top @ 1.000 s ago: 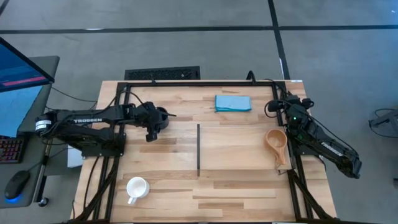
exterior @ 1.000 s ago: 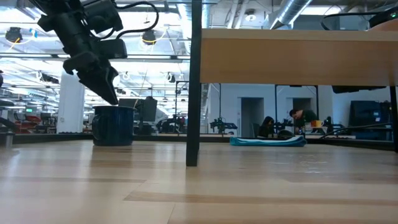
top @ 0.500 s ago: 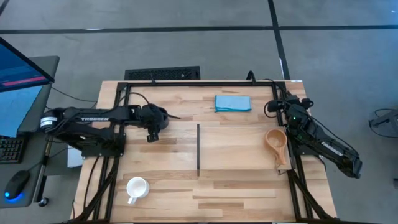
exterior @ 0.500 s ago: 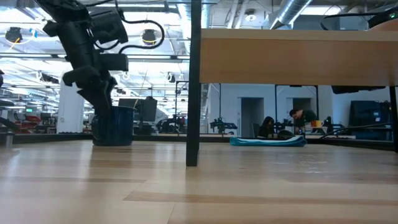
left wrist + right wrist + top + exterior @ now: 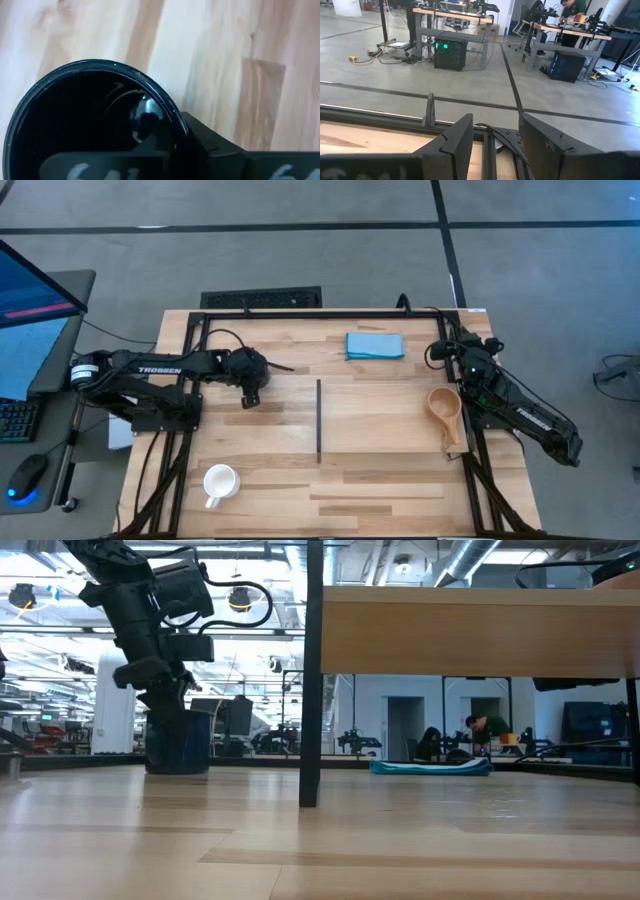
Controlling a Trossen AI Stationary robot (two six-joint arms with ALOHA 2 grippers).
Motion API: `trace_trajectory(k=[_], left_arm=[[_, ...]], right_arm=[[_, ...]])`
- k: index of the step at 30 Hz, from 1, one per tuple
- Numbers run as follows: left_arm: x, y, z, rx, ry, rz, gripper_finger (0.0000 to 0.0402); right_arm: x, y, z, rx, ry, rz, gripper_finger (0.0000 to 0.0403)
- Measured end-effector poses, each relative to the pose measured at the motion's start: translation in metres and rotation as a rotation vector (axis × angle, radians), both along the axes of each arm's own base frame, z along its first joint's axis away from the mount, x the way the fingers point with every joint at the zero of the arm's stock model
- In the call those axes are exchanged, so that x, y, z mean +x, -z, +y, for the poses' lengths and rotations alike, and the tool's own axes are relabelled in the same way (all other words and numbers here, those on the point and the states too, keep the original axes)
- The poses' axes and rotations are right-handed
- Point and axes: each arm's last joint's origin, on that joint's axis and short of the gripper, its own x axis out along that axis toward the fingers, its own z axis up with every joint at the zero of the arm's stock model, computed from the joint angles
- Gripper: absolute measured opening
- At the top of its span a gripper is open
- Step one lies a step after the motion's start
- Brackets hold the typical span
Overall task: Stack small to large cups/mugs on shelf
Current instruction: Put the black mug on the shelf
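Now closing left fingers (image 5: 165, 690) on black mug's (image 5: 90, 120) rim, left of frame, readying lift toward shelf (image 5: 480, 632); right fingers (image 5: 492, 137) idling, standing apart.

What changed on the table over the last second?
The left gripper came down onto the glossy black mug and its fingers shut on the rim. The white mug, tan wooden cup, blue cloth and right gripper stayed put.

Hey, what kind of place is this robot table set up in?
Most likely a robotics lab or workshop: a grey concrete floor, other workbenches with equipment and a person seated at one, and exposed ceiling ducts.
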Motion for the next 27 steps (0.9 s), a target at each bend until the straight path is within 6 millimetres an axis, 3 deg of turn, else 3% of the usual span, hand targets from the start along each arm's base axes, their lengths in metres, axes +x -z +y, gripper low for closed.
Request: trace_trajectory(k=[12,20,27], left_arm=[[0.018,-0.019,-0.002,-0.136,-0.077,-0.216,0.0005],[0.046,-0.04,-0.036,-0.163,0.075,-0.245,0.0004],[0.068,-0.062,-0.057,-0.089,0.106,-0.163,0.0004]], right_arm=[[0.0,0.0,0.0,0.0,0.0,0.0,0.0182],[0.0,0.0,0.0,0.0,0.0,0.001,0.0182],[0.0,0.0,0.0,0.0,0.0,0.001,0.0182]])
